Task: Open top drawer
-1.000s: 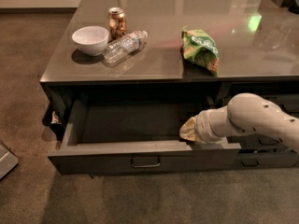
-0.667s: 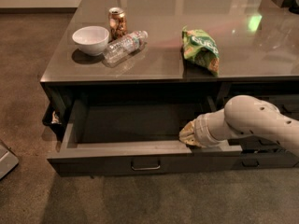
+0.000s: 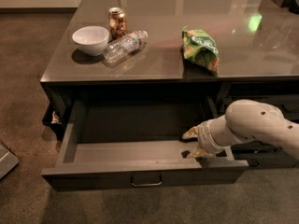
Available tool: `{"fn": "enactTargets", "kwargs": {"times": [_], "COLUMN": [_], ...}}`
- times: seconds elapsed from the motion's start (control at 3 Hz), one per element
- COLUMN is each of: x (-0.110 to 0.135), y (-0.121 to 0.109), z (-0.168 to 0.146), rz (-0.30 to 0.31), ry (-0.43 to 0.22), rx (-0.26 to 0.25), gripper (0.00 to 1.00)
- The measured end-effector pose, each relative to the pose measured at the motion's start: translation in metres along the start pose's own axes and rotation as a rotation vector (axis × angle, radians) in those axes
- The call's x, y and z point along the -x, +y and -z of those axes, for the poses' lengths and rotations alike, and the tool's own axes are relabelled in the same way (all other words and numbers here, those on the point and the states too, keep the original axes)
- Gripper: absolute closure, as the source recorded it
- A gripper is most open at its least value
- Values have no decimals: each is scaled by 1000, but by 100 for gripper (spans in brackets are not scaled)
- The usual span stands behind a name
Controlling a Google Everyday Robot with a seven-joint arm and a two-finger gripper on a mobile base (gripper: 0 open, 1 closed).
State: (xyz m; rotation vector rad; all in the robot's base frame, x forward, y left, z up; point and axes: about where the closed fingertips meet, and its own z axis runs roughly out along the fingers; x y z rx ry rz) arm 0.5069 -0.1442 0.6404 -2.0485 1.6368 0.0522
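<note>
Nearest, the top drawer (image 3: 93, 177) stands pulled well out from under the counter (image 3: 154, 71). Its dark front panel faces the camera, with a small handle (image 3: 146, 182) at the centre. The plain grey floor inside the drawer lies bare on the left and in the middle.

Just behind the front panel, toward the right end, the gripper (image 3: 194, 143) sits inside the drawer. Its two pale fingers (image 3: 190, 134) are spread apart, with nothing seen between them. One tip is deeper in the drawer and the other is close to the front panel's top edge. The white arm (image 3: 254, 127) reaches in from the right, over the drawer's right side wall. Behind the arm, the drawers of the other column (image 3: 280, 107) are partly hidden.

Farther back on the counter, a green snack bag (image 3: 202, 48) lies near the middle. To the left, a clear plastic bottle (image 3: 124, 44) lies on its side just beside a white bowl (image 3: 91, 39). A can (image 3: 117, 22) stands upright behind them.
</note>
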Motion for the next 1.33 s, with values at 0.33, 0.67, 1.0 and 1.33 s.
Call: {"fn": "enactTargets", "kwargs": {"times": [0.33, 0.67, 1.0, 1.33], "x": [-5, -9, -11, -12], "y": [6, 8, 8, 6], "z": [6, 12, 17, 24], "rz": [8, 11, 6, -3], "ry": [21, 37, 48, 56], "rx": [9, 9, 0, -25], "gripper": [0, 0, 0, 0]}}
